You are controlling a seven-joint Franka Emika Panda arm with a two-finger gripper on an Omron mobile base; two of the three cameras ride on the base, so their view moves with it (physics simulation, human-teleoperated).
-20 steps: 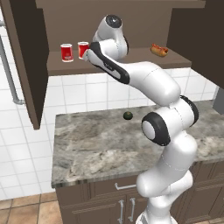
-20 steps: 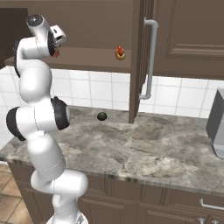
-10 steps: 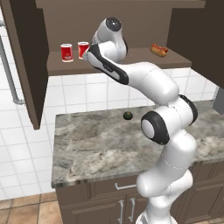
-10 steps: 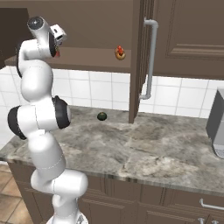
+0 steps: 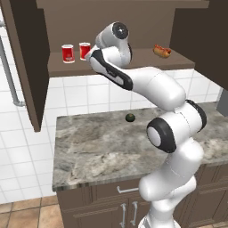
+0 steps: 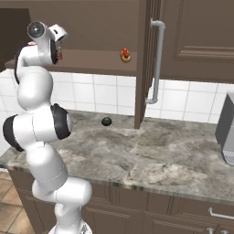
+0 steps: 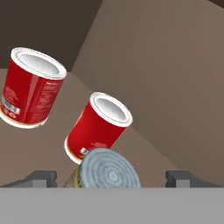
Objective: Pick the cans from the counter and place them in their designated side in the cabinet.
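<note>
Two red cans with white rims [image 5: 67, 53] [image 5: 84, 50] stand on the left end of the dark brown cabinet shelf [image 5: 58, 67]. In the hand view they are the far can [image 7: 33, 87] and the nearer can [image 7: 98, 127]. A shorter can with a blue-grey top [image 7: 109, 173] sits just in front of the nearer red one, between my fingers. My gripper [image 7: 111, 178] is open; its fingertips [image 7: 41, 177] stand wide on either side, apart from that can. From the left base camera the hand [image 5: 92, 55] is right beside the red cans.
A hot dog [image 5: 162, 50] lies at the shelf's right end. A dark green round fruit [image 5: 130, 117] rests at the back of the marbled counter [image 5: 98, 147]. The cabinet's open doors [image 5: 24, 67] [image 6: 148, 59] flank the shelf. A grey appliance [image 6: 226, 135] stands far right.
The jaws have spread apart from the blue-grey-topped can. The arm has hardly moved, and the red cans stay where they were.
</note>
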